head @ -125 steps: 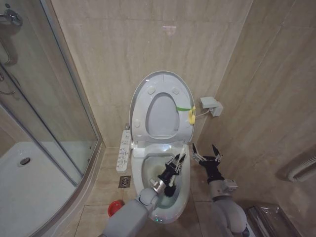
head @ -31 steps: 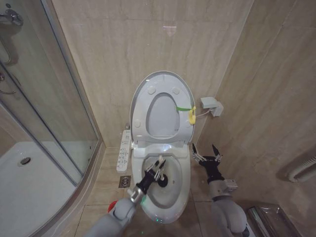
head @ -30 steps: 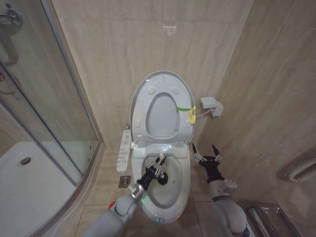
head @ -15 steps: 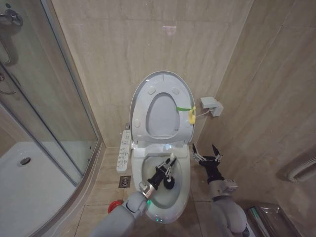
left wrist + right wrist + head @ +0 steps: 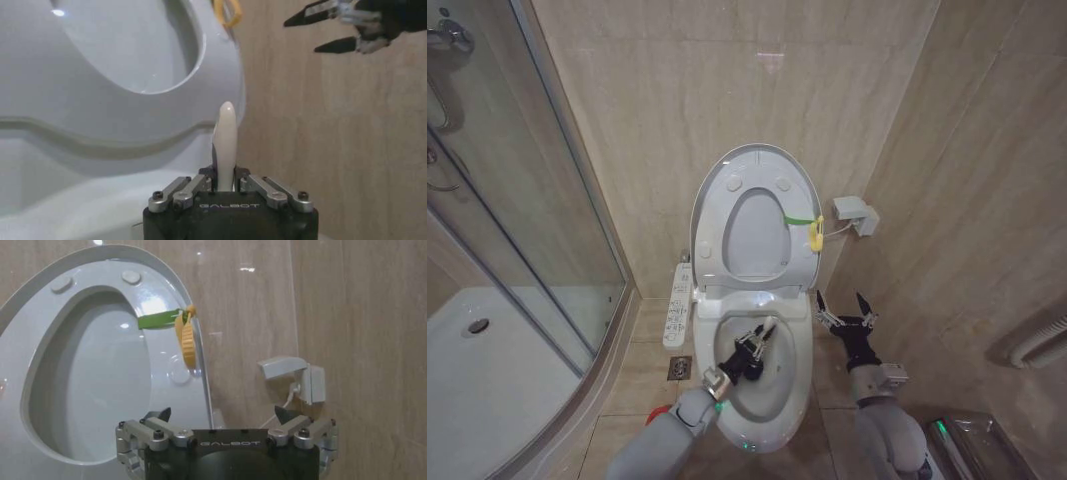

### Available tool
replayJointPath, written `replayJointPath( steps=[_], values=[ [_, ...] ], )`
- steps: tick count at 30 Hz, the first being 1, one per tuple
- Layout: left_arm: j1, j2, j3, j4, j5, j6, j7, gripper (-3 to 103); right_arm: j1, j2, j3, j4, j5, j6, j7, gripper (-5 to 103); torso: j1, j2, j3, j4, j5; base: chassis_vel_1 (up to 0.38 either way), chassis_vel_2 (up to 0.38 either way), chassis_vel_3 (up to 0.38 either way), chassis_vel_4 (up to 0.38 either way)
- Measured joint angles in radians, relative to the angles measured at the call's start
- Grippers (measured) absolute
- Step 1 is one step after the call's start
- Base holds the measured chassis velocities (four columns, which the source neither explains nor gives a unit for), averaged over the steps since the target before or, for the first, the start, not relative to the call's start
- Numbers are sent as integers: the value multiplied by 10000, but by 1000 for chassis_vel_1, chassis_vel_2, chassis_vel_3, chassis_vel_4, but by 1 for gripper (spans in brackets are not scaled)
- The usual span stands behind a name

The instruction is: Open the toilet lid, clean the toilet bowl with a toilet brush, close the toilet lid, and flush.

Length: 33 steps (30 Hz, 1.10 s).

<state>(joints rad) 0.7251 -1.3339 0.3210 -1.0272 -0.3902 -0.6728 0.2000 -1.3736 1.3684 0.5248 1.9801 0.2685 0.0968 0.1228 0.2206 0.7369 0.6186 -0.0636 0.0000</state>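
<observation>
The left gripper [image 5: 749,350], closed on the toilet brush [image 5: 758,344], has slid back toward the left side of the toilet bowl [image 5: 799,352] since half a second ago, carrying the brush's dark head below it the same way.

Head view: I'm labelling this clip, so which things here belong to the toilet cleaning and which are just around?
In use: toilet lid, raised; toilet bowl; toilet brush, held by the left gripper.

Just around: remote panel; floor drain; wall socket; shower tray; open, idle right gripper.
</observation>
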Motion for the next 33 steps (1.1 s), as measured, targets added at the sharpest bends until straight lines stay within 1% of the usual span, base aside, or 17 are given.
replayJointPath(
  steps=[2, 5, 9, 11, 12, 14, 19, 25, 28, 29, 32, 33],
  values=[
    [-30, -22, -6, -37, -33, -14, -37, 19, 0, 0, 0, 0, 0, 0, 1, 100, 0, 0, 0, 0, 0, 0, 0, 0, 0],
    [-123, -206, 61, -376, -336, -163, -50, 19, 0, 0, 0, 0, 0, 0, 2, 100, 0, 0, 0, -6, -1, 0, 0, 0, 0],
    [-158, -386, 203, -631, -709, -298, -40, 19, 0, 0, 0, 0, 0, 0, 1, 100, 0, 0, 0, -6, 0, 0, 0, 0, 0],
    [-163, -475, 312, -654, -1015, -381, -23, 19, 0, 0, 0, 0, 0, 0, 2, 100, 0, 0, 0, -6, 0, 0, 0, 0, 0],
    [-163, -475, 312, -654, -1015, -381, -23, 19, 0, 0, 0, 0, 0, 0, 2, 100, 0, 0, 0, -6, 0, 0, 0, 0, 0],
    [-163, -460, 402, -377, -1209, -434, 117, 19, 0, 0, 0, 0, 0, 0, 1, 100, 0, 0, 0, -3, 0, 0, 0, 0, 0],
    [-259, -309, 358, 261, -1225, -547, 283, 19, 0, 0, 0, 0, 0, 0, 1, 100, 0, 0, 0, -1, -1, 0, 0, 0, 0],
    [-326, -257, 278, 61, -1214, -562, 297, 19, 0, 0, 0, 0, 0, 0, 1, 100, 1, -1, 1, -1, 0, 0, 0, 0, 0],
    [-454, -565, 266, -51, -1222, -613, 259, 19, 0, 0, 0, 0, 0, 0, 1, 100, 1, -1, 0, -4, 0, 0, 0, 0, 0],
    [-454, -565, 266, -51, -1222, -613, 259, 19, 0, 0, 0, 0, 0, 0, 1, 100, 1, -1, 0, -4, 0, 0, 0, 0, 0],
    [-617, -1049, 317, 349, -1220, -587, 271, 19, 0, 0, 0, 0, 0, 0, 1, 100, 1, -1, 0, -5, 0, 0, 0, 0, 0],
    [-617, -1049, 317, 349, -1220, -587, 271, 19, 0, 0, 0, 0, 0, 0, 1, 100, 1, -1, 0, -5, 0, 0, 0, 0, 0]
  ],
)
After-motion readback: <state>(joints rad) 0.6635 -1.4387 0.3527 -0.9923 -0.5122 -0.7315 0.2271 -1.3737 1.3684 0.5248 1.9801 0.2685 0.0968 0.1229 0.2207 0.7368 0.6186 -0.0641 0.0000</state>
